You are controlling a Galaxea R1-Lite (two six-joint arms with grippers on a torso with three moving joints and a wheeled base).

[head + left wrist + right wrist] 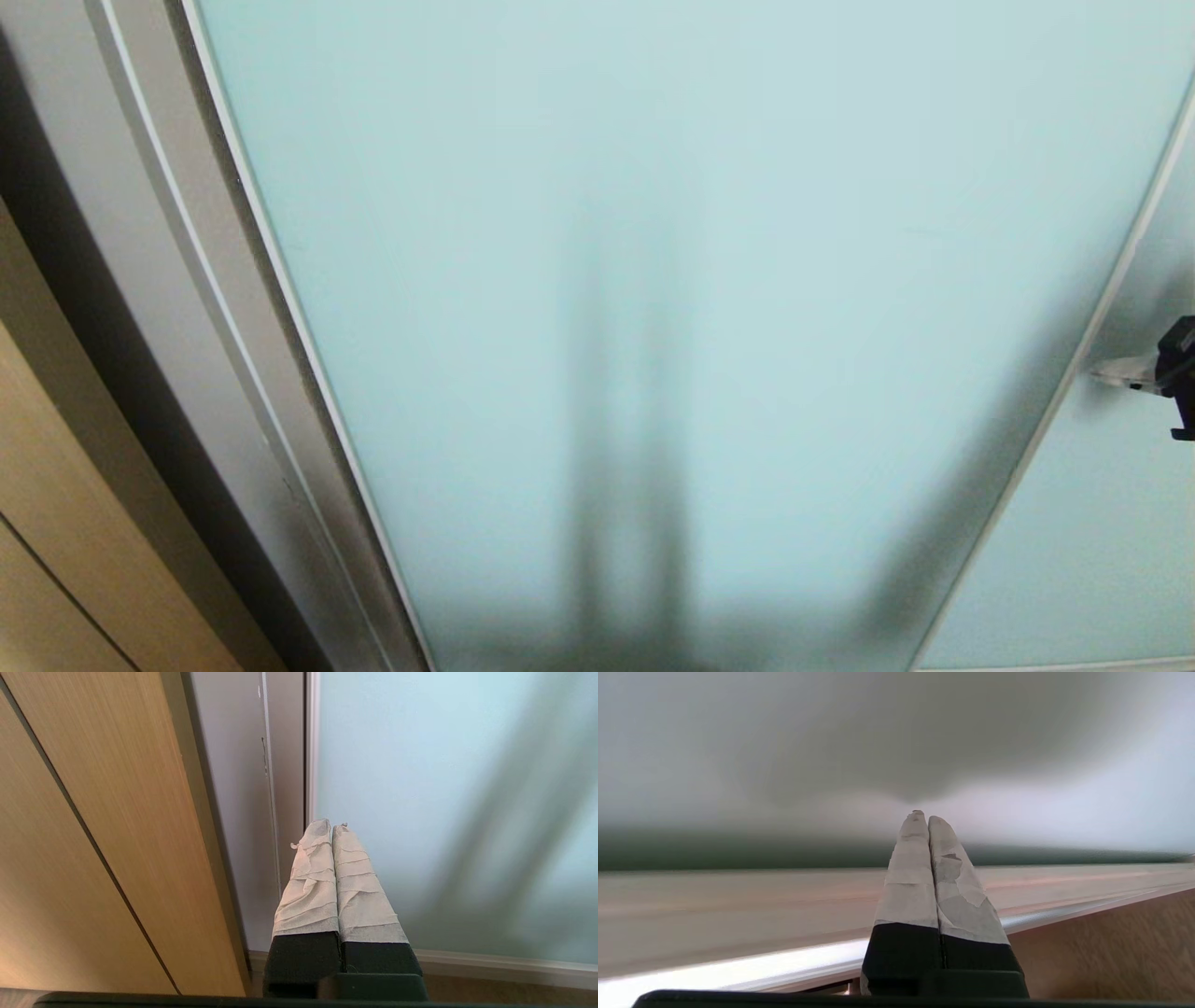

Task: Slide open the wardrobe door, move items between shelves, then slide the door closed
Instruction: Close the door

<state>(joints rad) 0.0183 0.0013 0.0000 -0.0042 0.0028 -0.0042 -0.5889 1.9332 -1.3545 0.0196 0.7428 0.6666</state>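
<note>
In the head view we saw the door (672, 280), a frosted pale blue-green glass panel, filling nearly the whole field, with its thin silver frame (280, 280) running diagonally down the left side. Beyond that edge lay a grey jamb (140, 280) and, at the lower left corner, a tan wooden panel (47, 523). A second glass panel (1102, 523) showed at the right, parted from the door by a slim silver strip. Soft dark shadows fell across the lower glass. The right gripper (1111, 373) entered at the right margin, its pale taped tip lying close to that strip; we could not tell whether it touched. In the right wrist view its two taped fingers (910, 877) were pressed together with nothing between them, pointing at a blurred grey surface above a pale band and a bright metal rail (738, 966); wood grain showed beside the rail. In the left wrist view the left gripper (331, 828) likewise had its taped fingers (308, 886) pressed together and empty, aimed near the door's left edge (312, 746), apart from the glass, with the wooden panel (93, 835) to one side. The door stood closed over the wardrobe; no shelves or items were visible.
</note>
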